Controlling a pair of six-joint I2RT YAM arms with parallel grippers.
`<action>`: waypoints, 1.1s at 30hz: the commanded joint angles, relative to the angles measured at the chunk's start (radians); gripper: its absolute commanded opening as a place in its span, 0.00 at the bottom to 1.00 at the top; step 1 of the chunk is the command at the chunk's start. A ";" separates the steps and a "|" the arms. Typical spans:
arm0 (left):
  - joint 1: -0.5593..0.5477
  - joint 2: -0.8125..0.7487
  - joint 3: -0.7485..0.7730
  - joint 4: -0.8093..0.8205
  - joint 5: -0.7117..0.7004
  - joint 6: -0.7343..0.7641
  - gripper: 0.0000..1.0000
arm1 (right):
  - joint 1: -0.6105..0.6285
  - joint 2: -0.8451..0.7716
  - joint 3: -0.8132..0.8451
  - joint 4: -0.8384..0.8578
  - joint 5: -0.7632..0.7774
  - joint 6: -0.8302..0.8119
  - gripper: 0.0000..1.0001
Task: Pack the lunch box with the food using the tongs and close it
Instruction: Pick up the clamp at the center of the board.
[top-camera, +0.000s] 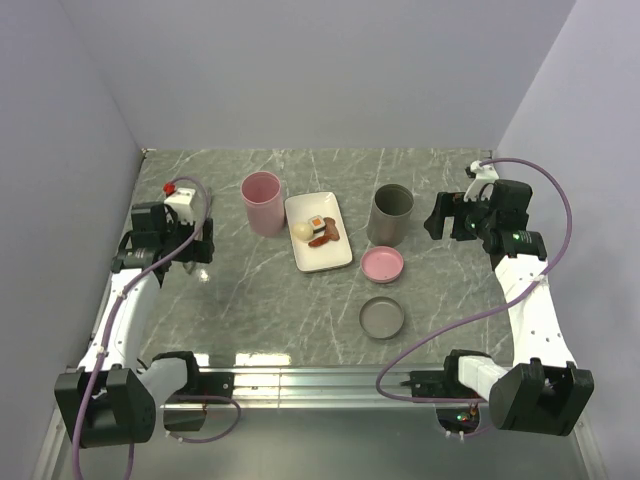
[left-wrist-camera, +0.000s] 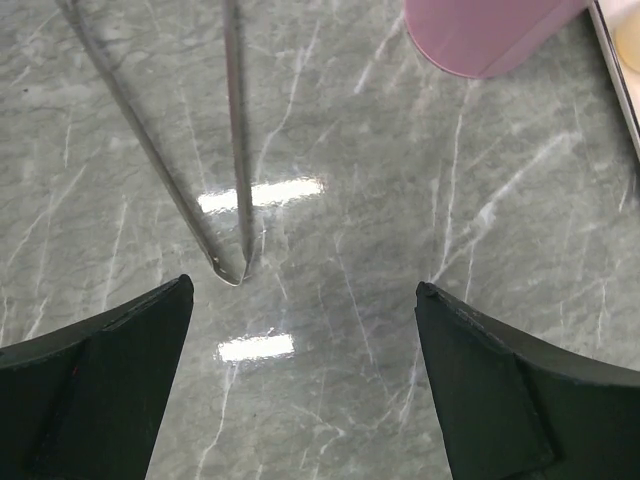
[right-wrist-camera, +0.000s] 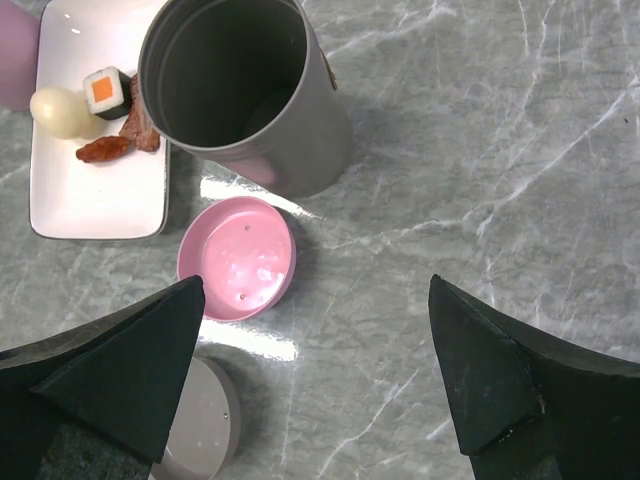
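Observation:
The food lies on a white plate: a rice roll with an orange centre, a cream ball and reddish-brown meat strips. The lunch box shows as two open round tubs, one grey and one pink. A pink lid and a grey lid lie flat on the table. The silver tongs lie on the marble, joined end towards my left gripper, which hovers open just short of them. My right gripper hangs open over bare table, right of the pink lid and grey tub.
In the top view the plate sits between the pink tub and the grey tub, with both lids in front of the grey one. Pale walls close in the grey marble table on three sides. The arm bases stand along the near edge.

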 joint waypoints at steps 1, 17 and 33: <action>-0.002 -0.022 0.015 0.029 -0.055 -0.044 0.99 | -0.002 -0.004 0.024 0.003 0.001 -0.007 1.00; 0.029 0.261 0.218 -0.149 -0.250 -0.121 0.99 | 0.000 0.001 0.029 -0.002 -0.012 -0.021 1.00; 0.046 0.544 0.278 -0.112 -0.288 -0.120 0.99 | 0.000 0.039 0.027 0.012 -0.021 -0.030 1.00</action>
